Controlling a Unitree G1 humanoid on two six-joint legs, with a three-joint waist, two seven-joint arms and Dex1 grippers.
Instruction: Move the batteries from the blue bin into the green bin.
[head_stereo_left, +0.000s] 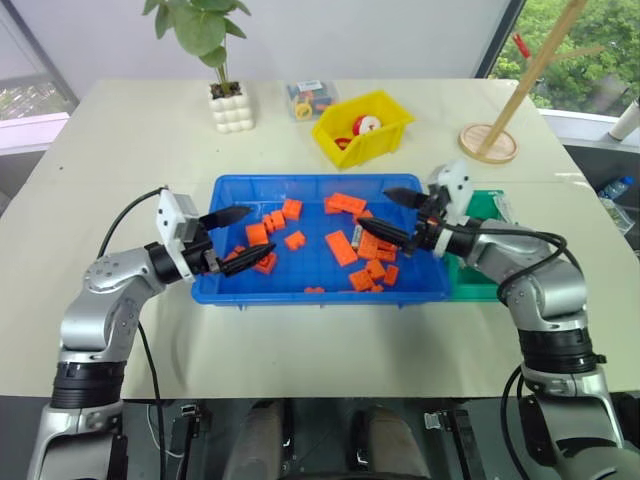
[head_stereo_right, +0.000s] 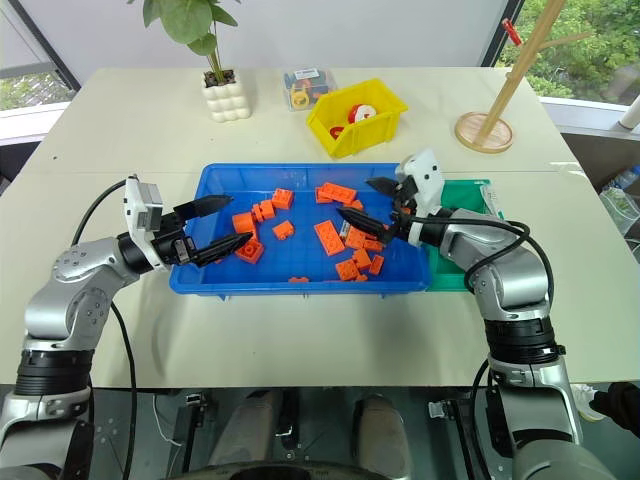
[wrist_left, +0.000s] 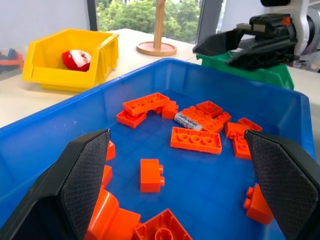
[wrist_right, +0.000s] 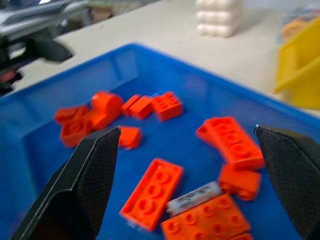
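The blue bin (head_stereo_left: 300, 181) lies mid-table, strewn with orange bricks (head_stereo_left: 340, 247). One silver-grey battery (wrist_left: 189, 120) rests among the bricks in its right half, and it also lies just ahead of my right gripper's fingers as the battery (wrist_right: 194, 197). My right gripper (head_stereo_left: 372, 208) hovers open over that right half, empty, pointing inward. My left gripper (head_stereo_left: 261, 234) hangs open and empty over the bin's left end, above some bricks. The green bin (head_stereo_left: 487, 207) stands against the blue bin's right side, partly hidden behind my right arm.
A yellow bin (head_stereo_left: 362, 127) with a red-and-white item sits behind the blue bin. Further back are a potted plant (head_stereo_left: 231, 105) and a small clear box (head_stereo_left: 308, 98). A wooden stand (head_stereo_left: 489, 143) rises at the back right. A bottle (head_stereo_left: 615, 187) lies off the table's right edge.
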